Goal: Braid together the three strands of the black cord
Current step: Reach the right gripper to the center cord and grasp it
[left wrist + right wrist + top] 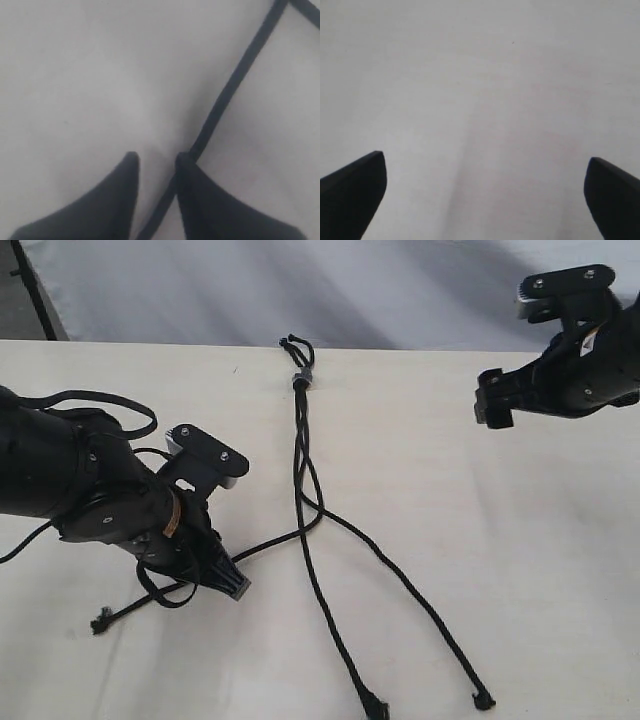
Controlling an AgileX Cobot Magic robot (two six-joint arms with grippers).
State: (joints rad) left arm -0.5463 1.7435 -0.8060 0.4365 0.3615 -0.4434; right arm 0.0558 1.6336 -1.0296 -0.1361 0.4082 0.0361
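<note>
The black cord lies on the pale table (480, 540), its grey-banded knot (300, 377) near the far edge. The three strands run toward me and cross near the middle. The left strand (270, 541) bends leftward and ends in a frayed tip (101, 622). The middle strand (330, 620) and right strand (420, 600) end near the front edge. My left gripper (237, 586) is down at the left strand. In the left wrist view that strand (235, 85) passes between the parted fingers of the left gripper (156, 159), against one finger (195, 180). My right gripper (493, 400) hovers at the far right, wide open and empty (485, 165).
Thin black arm cables (90, 400) loop over the left arm, and another loop (165, 595) hangs beside the left gripper. The table's far edge meets a grey backdrop (300, 290).
</note>
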